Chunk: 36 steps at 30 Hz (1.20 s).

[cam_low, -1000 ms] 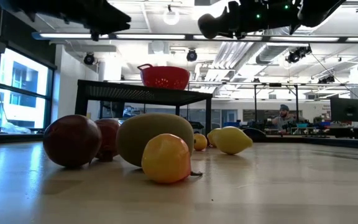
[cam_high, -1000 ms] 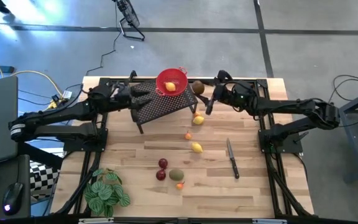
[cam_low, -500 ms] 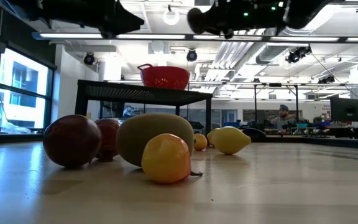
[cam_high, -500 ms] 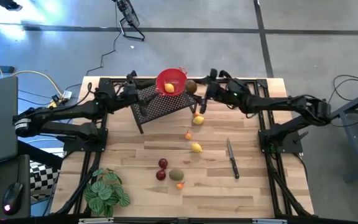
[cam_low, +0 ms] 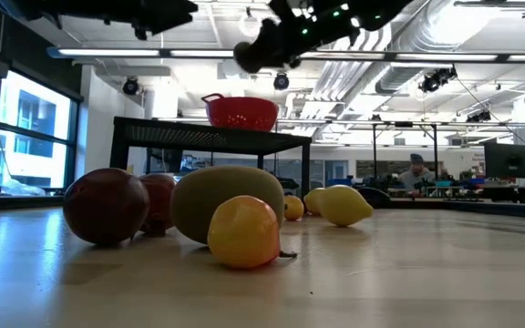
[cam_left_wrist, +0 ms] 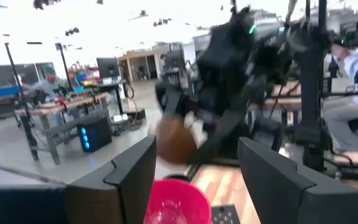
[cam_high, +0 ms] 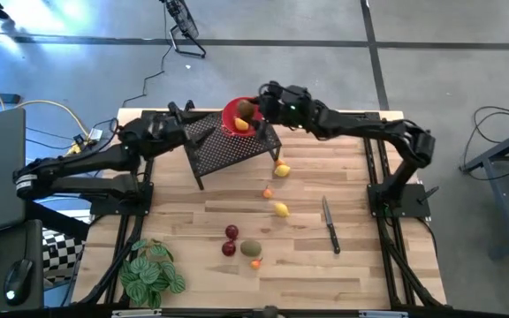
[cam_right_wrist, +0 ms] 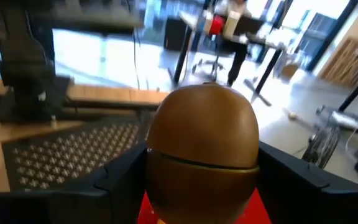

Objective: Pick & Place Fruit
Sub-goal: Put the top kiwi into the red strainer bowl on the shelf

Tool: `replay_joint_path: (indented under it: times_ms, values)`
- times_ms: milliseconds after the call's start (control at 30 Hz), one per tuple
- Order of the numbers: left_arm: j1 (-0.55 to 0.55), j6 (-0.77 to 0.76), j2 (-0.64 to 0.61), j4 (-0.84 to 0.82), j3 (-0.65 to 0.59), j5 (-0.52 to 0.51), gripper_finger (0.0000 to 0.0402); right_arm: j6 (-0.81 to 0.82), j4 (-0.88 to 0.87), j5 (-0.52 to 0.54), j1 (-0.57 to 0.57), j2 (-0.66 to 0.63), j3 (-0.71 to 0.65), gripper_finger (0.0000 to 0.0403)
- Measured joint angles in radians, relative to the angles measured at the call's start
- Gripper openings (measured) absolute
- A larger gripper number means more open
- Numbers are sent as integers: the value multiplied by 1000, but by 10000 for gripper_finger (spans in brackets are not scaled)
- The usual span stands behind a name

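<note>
Because the brown oval fruit (cam_right_wrist: 202, 140) is meant for the red mesh bowl (cam_high: 237, 115), the right gripper (cam_high: 253, 109) clamps it between its fingers directly over that bowl, which sits on the black perforated stand (cam_high: 228, 148) near the table's far edge (cam_high: 387, 113) with an orange-yellow fruit (cam_high: 241, 124) already inside. The left gripper (cam_high: 186, 134) waits with fingers apart over the stand's left end, while lemons, dark red balls and a green oval lie mid-table toward the near edge. No readable writing or brand shows.

L arm (cam_high: 78, 163) extended, jaws apart, empty; R arm (cam_high: 369, 132) stretched inward, jaws clamped.
</note>
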Motion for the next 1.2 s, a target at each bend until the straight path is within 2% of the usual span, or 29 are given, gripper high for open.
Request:
replay_joint_path:
  times_ms: [167,267,767,933,1200]
  values:
    - [0,-2,-62,-53,0,0,220,0,-91,-39,-25,97,121,244]
    - [0,-4,-87,-87,0,1,220,0,-127,-40,-36,138,149,250]
    - [0,-6,-95,-111,0,2,220,2,-263,-43,-51,149,157,255]
    - [0,-7,-95,-111,0,2,220,0,-260,-43,-51,149,157,253]
    - [0,-7,-95,-111,0,2,220,-26,-269,-43,-51,149,157,275]
